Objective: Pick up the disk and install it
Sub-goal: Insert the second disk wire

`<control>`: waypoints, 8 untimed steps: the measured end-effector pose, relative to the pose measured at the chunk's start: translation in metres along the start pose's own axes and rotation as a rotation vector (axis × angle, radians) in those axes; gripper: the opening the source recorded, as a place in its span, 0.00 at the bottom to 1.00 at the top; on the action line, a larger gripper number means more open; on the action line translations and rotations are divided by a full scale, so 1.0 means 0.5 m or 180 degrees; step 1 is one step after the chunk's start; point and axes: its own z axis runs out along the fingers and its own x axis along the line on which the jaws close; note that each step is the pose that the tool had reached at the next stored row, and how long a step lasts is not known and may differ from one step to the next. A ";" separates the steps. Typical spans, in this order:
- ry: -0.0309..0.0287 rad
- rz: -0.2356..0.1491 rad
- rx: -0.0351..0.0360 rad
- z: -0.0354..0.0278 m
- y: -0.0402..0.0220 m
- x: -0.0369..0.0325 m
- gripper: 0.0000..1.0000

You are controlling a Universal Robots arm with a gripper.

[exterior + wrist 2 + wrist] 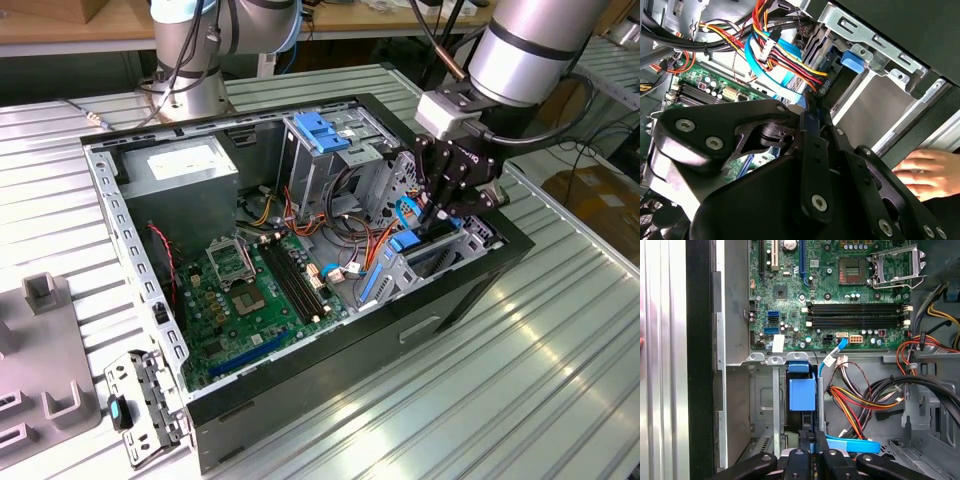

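Observation:
The disk [802, 395] stands on edge, its blue side rail showing, partway down in the drive bay at the front corner of the open computer case [470, 290]. My gripper [437, 222] hangs straight over that bay, its black fingers [797, 460] shut on the disk's upper edge. In the exterior view the disk's blue rail [408, 243] shows just below the fingers. In the second wrist view the gripper [810, 122] pinches a thin blue-black edge, and the bay's metal wall [875, 100] lies beyond it.
Bundles of coloured cables [860, 400] and a blue ribbon cable [850, 444] run right beside the bay. The motherboard [250, 290], a grey power box [180, 165] and a blue-topped metal cage [320, 135] sit in the case. A person's hand [930, 170] rests by the case's outer side.

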 end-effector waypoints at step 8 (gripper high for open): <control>-0.0007 0.0000 0.0003 -0.032 0.000 0.001 0.24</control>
